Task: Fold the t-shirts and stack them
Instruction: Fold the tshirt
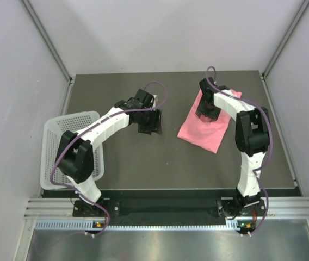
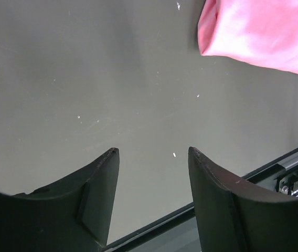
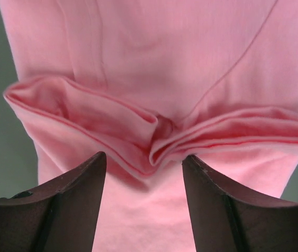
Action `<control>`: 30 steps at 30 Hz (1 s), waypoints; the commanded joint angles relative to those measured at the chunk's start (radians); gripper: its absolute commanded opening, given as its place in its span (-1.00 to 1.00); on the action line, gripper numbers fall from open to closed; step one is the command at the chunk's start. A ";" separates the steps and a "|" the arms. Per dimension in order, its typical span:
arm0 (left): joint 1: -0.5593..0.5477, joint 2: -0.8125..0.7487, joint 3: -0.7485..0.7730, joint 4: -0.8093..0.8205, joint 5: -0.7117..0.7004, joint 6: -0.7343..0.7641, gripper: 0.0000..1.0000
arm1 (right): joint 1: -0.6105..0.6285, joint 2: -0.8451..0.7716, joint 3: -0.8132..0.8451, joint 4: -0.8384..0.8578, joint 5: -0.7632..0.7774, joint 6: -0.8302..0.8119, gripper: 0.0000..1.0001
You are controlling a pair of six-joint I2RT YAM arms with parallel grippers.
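1. The shirt (image 1: 203,130) lies folded on the far right part of the table (image 1: 143,163), well apart from the basket (image 1: 54,136).
2. The right gripper (image 3: 145,157) is low over the shirt with its jaws apart. A raised fold of cloth is just ahead of the fingertips, not pinched.
3. The left gripper (image 2: 151,152) is open over the table and holds nothing.

Bright even light, faint soft shadows, wrist views slightly soft-focused
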 commanded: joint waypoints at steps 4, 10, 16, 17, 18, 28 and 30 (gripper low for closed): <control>0.000 -0.039 0.033 -0.006 0.007 -0.006 0.19 | -0.068 0.059 0.112 0.016 0.044 -0.048 0.22; 0.000 -0.001 0.051 -0.005 0.042 -0.019 0.20 | -0.139 0.117 0.193 0.013 0.023 -0.120 0.22; -0.004 0.095 0.124 -0.002 0.111 -0.029 0.27 | -0.186 0.077 0.241 0.000 0.016 -0.229 0.25; -0.006 0.109 0.134 -0.002 0.123 -0.026 0.27 | -0.186 0.060 0.244 -0.006 0.013 -0.247 0.25; -0.007 0.126 0.151 0.002 0.142 -0.025 0.33 | -0.185 0.040 0.244 -0.024 0.012 -0.267 0.26; -0.010 0.359 0.300 0.064 0.333 -0.042 0.50 | -0.230 -0.392 -0.180 0.044 -0.226 -0.357 0.84; -0.012 0.393 0.335 0.074 0.346 -0.066 0.50 | -0.257 -0.453 -0.298 0.092 -0.399 -0.318 0.88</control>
